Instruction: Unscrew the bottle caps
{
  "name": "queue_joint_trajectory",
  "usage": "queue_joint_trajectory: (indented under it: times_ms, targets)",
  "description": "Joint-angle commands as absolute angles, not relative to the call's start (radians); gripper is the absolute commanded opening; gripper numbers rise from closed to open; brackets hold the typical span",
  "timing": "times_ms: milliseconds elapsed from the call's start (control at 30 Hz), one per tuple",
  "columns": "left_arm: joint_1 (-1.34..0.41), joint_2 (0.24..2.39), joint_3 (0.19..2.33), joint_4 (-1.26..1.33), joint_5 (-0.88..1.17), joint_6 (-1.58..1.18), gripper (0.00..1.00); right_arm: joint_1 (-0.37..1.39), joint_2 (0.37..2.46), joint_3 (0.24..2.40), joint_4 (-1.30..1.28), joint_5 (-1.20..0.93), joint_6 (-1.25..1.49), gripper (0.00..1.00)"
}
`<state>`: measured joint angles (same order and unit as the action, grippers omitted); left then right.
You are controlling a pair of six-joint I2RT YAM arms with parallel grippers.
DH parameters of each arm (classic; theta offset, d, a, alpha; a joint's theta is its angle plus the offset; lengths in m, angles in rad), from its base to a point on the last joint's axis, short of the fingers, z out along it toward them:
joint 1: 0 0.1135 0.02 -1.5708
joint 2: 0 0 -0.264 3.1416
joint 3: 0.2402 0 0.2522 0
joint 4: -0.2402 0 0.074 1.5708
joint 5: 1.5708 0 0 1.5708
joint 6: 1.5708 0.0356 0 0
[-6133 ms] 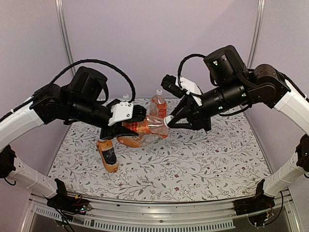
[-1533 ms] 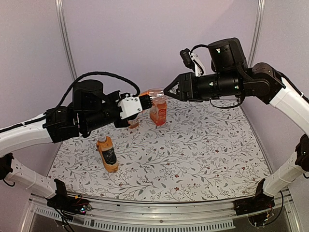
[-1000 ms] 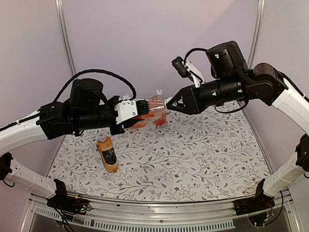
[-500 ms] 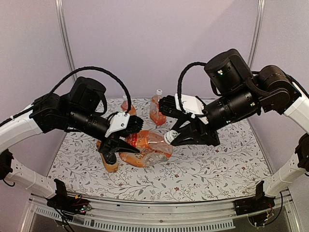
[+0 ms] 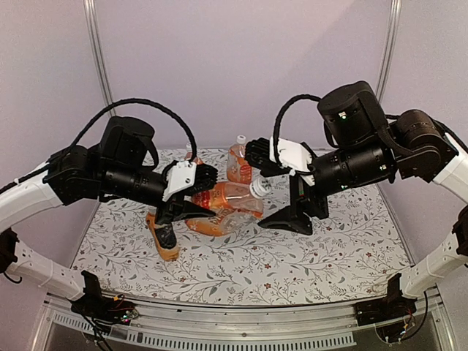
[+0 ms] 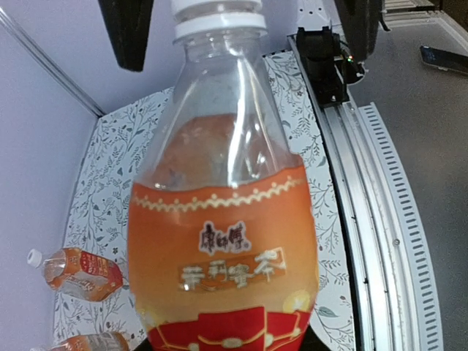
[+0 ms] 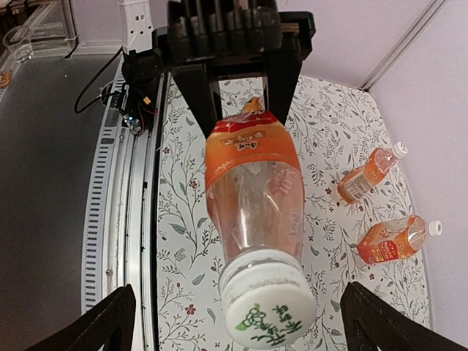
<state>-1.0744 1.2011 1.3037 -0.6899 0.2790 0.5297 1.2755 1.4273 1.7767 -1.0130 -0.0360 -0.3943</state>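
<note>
Purple-grey walls all round and a flowery tablecloth underneath, that's the setup. Both arms reach in toward the middle, up off the cloth. So the left gripper is clamped tight round the bottom end of the orange-label bottle, holding it in the air roughly sideways with the neck pointing at the other arm. Meanwhile the right gripper is spread wide, fingers either side of the neck end and touching nothing. That bottle's white cap is on the neck, sitting in the gap between them, with green print on top. Down on the cloth under the left gripper is the black-label bottle. A back bottle stands upright near the far wall with its white cap on, and a second back bottle is near it, capped too.
</note>
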Motion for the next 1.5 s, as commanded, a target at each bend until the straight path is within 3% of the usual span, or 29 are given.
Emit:
queue_joint_trajectory:
  times_ms: [0, 133, 233, 467, 800, 1133, 1233, 1467]
  targets:
    - [-1.088, 1.173, 1.226, -0.509, 0.052, 0.554, 0.0, 1.274, 1.33, 1.733, -0.859, 0.125, -0.19, 0.99]
    - [-1.088, 1.174, 1.168, -0.336, -0.15, 0.624, 0.0, 1.218, 1.354, 1.782, -0.859, 0.246, 0.114, 0.99]
    - [-1.088, 1.186, 1.165, -0.301, -0.215, 0.657, 0.0, 1.147, 1.372, 1.786, -0.86, 0.194, 0.408, 0.97]
    - [-1.088, 1.186, 1.166, -0.311, -0.206, 0.666, 0.0, 1.105, 1.406, 1.816, -0.868, 0.149, 0.57, 0.87]
    - [-1.088, 1.195, 1.17, -0.309, -0.203, 0.678, 0.0, 1.105, 1.498, 1.89, -0.909, 0.076, 0.562, 0.63]
    - [-1.088, 1.194, 1.17, -0.309, -0.199, 0.677, 0.0, 1.105, 1.508, 1.889, -0.917, 0.021, 0.512, 0.0]
    - [-1.088, 1.193, 1.181, -0.348, -0.158, 0.662, 0.0, 1.108, 1.517, 1.893, -0.946, -0.119, 0.388, 0.0]
    - [-1.088, 1.198, 1.274, -0.638, 0.195, 0.593, 0.0, 1.237, 1.479, 1.854, -1.083, -0.135, -0.158, 0.0]
